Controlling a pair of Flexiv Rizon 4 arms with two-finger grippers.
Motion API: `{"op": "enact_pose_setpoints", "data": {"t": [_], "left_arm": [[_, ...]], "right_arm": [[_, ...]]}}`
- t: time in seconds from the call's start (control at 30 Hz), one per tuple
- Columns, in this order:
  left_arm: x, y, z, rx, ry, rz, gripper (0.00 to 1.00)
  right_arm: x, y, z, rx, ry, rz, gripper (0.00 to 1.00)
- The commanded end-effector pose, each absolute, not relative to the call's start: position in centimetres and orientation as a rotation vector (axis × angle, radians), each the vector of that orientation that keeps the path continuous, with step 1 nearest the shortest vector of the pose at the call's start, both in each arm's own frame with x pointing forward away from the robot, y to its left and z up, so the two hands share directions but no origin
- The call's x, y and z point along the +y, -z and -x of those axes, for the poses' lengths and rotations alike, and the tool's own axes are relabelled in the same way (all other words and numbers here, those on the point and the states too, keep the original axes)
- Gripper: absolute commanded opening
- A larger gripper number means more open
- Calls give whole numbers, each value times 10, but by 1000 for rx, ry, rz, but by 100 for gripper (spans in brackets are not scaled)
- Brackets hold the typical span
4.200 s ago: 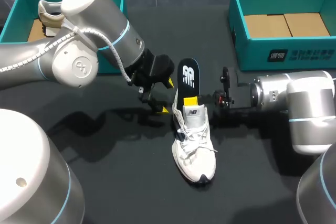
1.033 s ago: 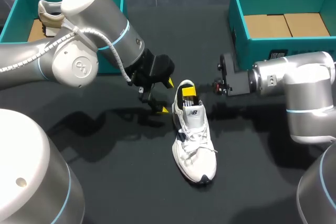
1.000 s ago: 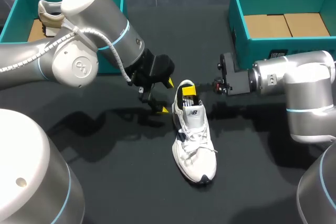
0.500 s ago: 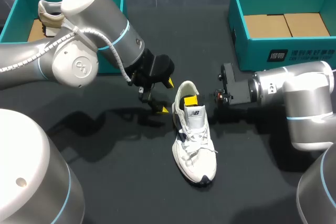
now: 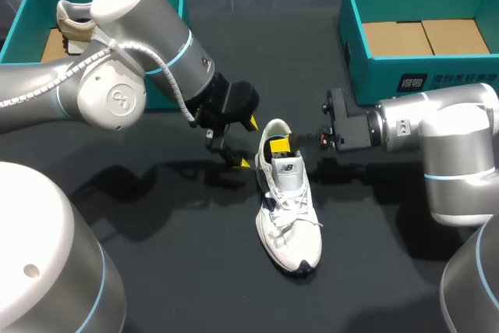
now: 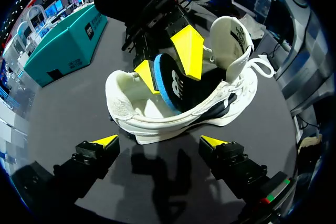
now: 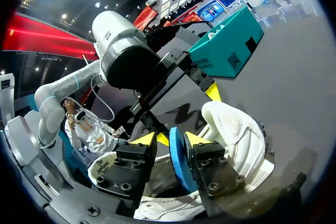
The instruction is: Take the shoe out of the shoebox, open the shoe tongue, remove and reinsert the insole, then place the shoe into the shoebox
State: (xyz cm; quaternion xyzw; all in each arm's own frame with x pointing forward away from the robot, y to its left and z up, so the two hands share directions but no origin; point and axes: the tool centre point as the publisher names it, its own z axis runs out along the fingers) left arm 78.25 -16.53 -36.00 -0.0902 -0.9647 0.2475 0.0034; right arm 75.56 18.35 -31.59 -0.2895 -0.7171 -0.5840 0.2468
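The white shoe (image 5: pixel 288 208) is seen standing on the tabletop (image 5: pixel 187 271). At its heel opening, the insole (image 6: pixel 169 85) is pinched by the right end effector (image 7: pixel 172 141). The left end effector (image 6: pixel 159 141) is held wide beside the heel. Two teal shoeboxes (image 5: pixel 374 76) are set well behind.

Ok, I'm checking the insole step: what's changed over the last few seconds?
The right gripper, still shut on the insole, pushed it down from standing tall above the heel into the shoe; only its end shows now. The shoe and the open left gripper beside it stayed put.
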Motion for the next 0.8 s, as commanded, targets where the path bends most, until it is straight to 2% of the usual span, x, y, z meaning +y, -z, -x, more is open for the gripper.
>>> {"op": "enact_pose_setpoints", "data": {"t": [0.03,0.67,0.8], "left_arm": [[-166,360,-783,-3026,-771,283,100],[-166,360,-783,-3026,-771,283,100],[-164,317,-790,-3106,-826,439,100]], "right_arm": [[183,304,-758,-1994,1570,794,33],[159,293,-770,-2060,1495,871,33],[148,292,-773,-2071,1455,914,33]]}}
